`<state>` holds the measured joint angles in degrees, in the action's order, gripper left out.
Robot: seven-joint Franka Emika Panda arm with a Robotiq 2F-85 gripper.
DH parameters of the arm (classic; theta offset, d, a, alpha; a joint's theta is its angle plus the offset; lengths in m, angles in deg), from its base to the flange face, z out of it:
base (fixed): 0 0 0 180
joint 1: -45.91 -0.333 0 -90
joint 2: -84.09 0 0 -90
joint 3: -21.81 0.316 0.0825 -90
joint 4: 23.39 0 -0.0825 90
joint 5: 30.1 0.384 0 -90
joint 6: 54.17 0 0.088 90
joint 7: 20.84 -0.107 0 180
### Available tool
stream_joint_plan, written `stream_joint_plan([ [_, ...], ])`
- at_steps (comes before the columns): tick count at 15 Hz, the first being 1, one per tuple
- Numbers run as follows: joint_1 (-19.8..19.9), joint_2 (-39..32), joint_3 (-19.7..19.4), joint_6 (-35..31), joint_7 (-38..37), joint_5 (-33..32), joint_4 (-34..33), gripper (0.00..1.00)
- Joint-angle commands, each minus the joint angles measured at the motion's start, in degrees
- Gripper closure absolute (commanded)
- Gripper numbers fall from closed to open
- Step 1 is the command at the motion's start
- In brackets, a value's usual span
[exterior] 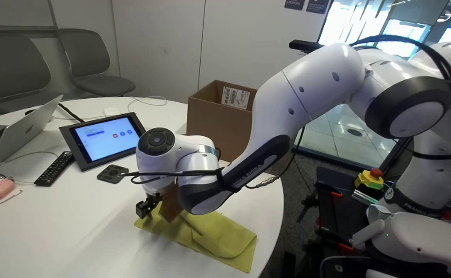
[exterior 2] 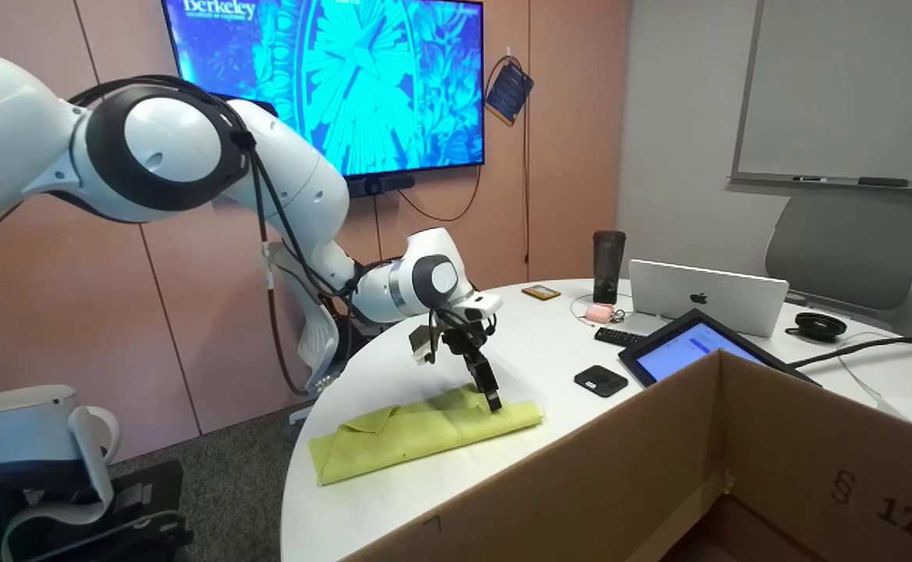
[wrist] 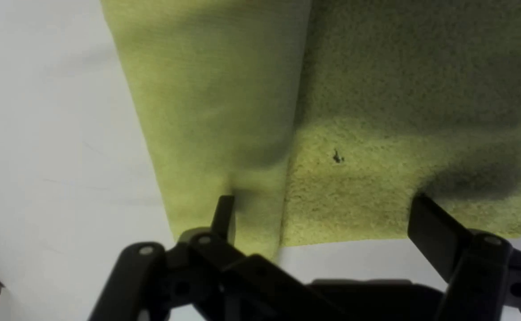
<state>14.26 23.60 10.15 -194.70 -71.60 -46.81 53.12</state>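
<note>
On the round white surface, apart from a cardboard box, lies a folded yellow-green cloth. The fingers stand released, spread wide over one end of it; whether they touch it is unclear.

Arm bent; claw pointing down; fingers spread wide

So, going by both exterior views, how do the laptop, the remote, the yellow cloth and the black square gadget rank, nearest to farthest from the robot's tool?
1. Yellow cloth: right beneath the open tool.
2. Black square gadget: close by the tablet.
3. Remote: past the gadget, by the tablet's edge.
4. Laptop: farthest, beyond the remote.
</note>
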Motion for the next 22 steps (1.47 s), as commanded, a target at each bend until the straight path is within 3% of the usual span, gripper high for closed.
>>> stream_joint_plan([
  [1, 4.3, -4.0, 4.2, 1.9, 6.1, 1.5, -6.6, 0.00],
  [6, 6.9, -6.0, 6.6, 3.8, 10.4, 3.9, -9.6, 0.00],
  [7, 6.9, -6.1, 6.7, 4.7, 10.7, 4.2, -10.1, 0.21],
  [9, 6.7, -6.2, 6.4, 5.9, 10.5, 4.4, -10.8, 0.32],
  [16, 5.7, -3.0, 5.1, 6.3, 8.3, 3.3, -7.6, 0.87],
  [19, 5.2, 0.0, 4.6, 5.0, 6.4, 2.3, -3.7, 0.90],
  [20, 4.9, 0.8, 4.4, 4.5, 5.7, 2.2, -2.5, 0.85],
  [22, 3.6, 3.3, 3.1, 3.0, 2.4, 1.5, 1.3, 0.85],
])
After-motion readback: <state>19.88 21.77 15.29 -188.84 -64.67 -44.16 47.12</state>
